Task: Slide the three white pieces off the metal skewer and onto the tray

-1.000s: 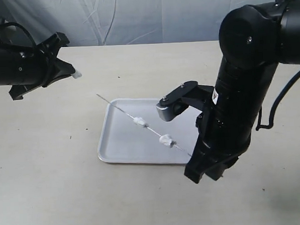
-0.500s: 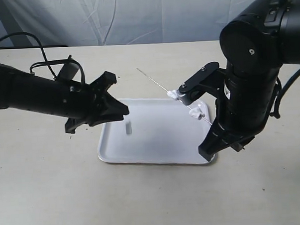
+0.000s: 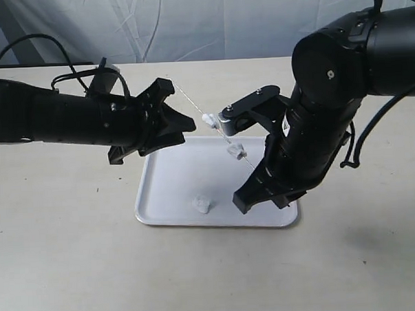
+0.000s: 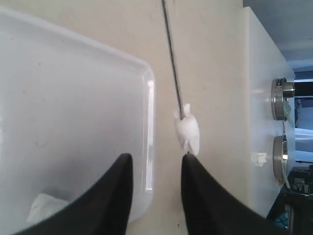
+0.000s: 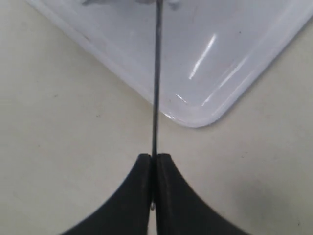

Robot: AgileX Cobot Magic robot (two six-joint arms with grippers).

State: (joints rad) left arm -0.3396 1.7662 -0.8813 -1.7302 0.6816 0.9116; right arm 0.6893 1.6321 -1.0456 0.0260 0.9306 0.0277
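Note:
The white tray [image 3: 169, 191] lies mid-table. Above it slants the thin metal skewer [image 3: 222, 134], with my right gripper [image 5: 154, 160] shut on its lower end. Two white pieces are threaded on it, an upper one [image 3: 208, 119] and a lower one [image 3: 235, 151]. A third white piece [image 3: 201, 204] lies loose on the tray. My left gripper [image 3: 179, 104] is open beside the rod. In the left wrist view one fingertip [image 4: 188, 164] sits just short of the upper piece [image 4: 187, 132], just outside the tray's rim [image 4: 149, 112]. Nothing is between the fingers.
The bulky right arm [image 3: 323, 116] stands over the tray's right end and hides that corner. The left arm [image 3: 54, 121] reaches in low from the left. A grey cloth backdrop [image 3: 188, 25] hangs behind the beige table [image 3: 75, 271].
The left gripper swung in from the far left to the skewer. A white piece dropped from it onto the tray. The right arm shifted the skewer with its two pieces.

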